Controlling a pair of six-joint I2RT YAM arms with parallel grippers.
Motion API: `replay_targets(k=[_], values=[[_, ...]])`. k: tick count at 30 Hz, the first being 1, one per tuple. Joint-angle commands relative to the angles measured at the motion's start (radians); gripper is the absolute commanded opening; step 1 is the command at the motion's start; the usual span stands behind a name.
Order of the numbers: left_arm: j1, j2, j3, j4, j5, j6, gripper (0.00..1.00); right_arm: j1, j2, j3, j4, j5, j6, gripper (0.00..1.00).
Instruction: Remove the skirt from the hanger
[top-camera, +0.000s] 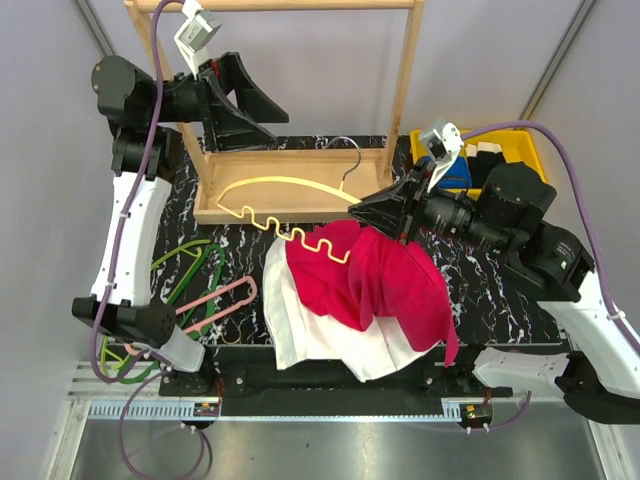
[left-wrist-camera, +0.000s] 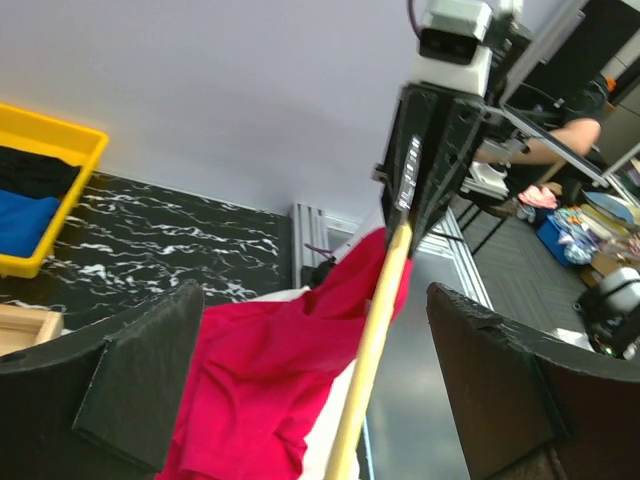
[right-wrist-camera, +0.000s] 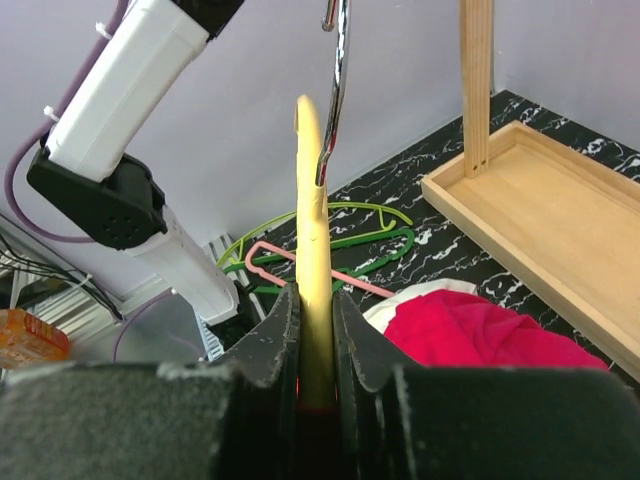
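Black marbled bench (top-camera: 480, 290) fills the middle of the overhead view, with pale grey walls behind it and a wooden rack (top-camera: 300, 190) standing on a shallow wooden base at the back. Beside the rack, at the right rear, sits a yellow bin (top-camera: 525, 150) with dark and blue cloth in it. The skirt (top-camera: 300, 335), bright red, hangs from the yellow hanger near the front edge of the bench, over a white cloth. Another hanger (top-camera: 222, 298), a thin pale pink loop, lies flat on the bench to the left of the skirt, apart from it and crossing a tangle of green wire hangers (top-camera: 190, 265). The right hand (top-camera: 362, 210) is clamped on one end of the pale yellow curved hanger (top-camera: 275, 190), whose wavy edge runs down to the red skirt; the right wrist view shows both fingers (right-wrist-camera: 270, 340) pressed against the yellow bar. The left hand (top-camera: 255, 110) is raised by the rack's left post, its jaws wide apart and holding nothing.
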Motion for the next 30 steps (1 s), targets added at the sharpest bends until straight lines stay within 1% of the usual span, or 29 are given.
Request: replay_targets(k=[1, 3, 6, 7, 10, 11, 13, 19, 22, 24, 25, 27, 28, 30], values=[[-0.041, -0.121, -0.072, 0.170, 0.236, -0.080, 0.95, 0.006, 0.028, 0.106, 0.075, -0.032, -0.012, 0.00], [-0.053, -0.153, -0.097, 0.173, 0.236, -0.080, 0.95, 0.006, 0.040, 0.124, 0.065, -0.029, -0.026, 0.00], [-0.081, -0.210, -0.174, 0.180, 0.236, -0.080, 0.94, 0.006, 0.054, 0.163, 0.062, -0.014, -0.041, 0.00], [-0.093, -0.225, -0.232, 0.191, 0.236, -0.081, 0.94, 0.006, 0.057, 0.170, 0.063, -0.008, -0.048, 0.00], [-0.102, -0.261, -0.313, 0.236, 0.231, -0.087, 0.90, 0.006, 0.071, 0.209, 0.074, 0.012, -0.064, 0.00], [-0.102, -0.265, -0.330, 0.280, 0.228, -0.092, 0.90, 0.006, 0.076, 0.218, 0.080, 0.012, -0.066, 0.00], [-0.102, -0.265, -0.358, 0.315, 0.225, -0.107, 0.89, 0.006, 0.083, 0.238, 0.092, 0.005, -0.057, 0.00], [-0.085, -0.206, -0.361, 0.427, 0.202, -0.143, 0.89, 0.006, 0.096, 0.233, 0.108, -0.043, -0.009, 0.00], [-0.075, -0.169, -0.337, 0.440, 0.192, -0.153, 0.99, 0.005, 0.091, 0.216, 0.120, -0.050, 0.001, 0.00], [-0.075, -0.163, -0.353, 0.443, 0.196, -0.155, 0.98, 0.006, 0.094, 0.226, 0.120, -0.049, 0.001, 0.00], [-0.075, -0.159, -0.358, 0.437, 0.196, -0.157, 0.96, 0.006, 0.096, 0.230, 0.120, -0.047, -0.002, 0.00], [-0.082, -0.164, -0.361, 0.434, 0.201, -0.152, 0.72, 0.006, 0.097, 0.236, 0.123, -0.037, -0.006, 0.00], [-0.087, -0.166, -0.356, 0.426, 0.205, -0.150, 0.52, 0.006, 0.097, 0.236, 0.127, -0.031, -0.008, 0.00], [-0.099, -0.163, -0.346, 0.441, 0.219, -0.170, 0.00, 0.006, 0.099, 0.232, 0.132, -0.024, -0.008, 0.00]])
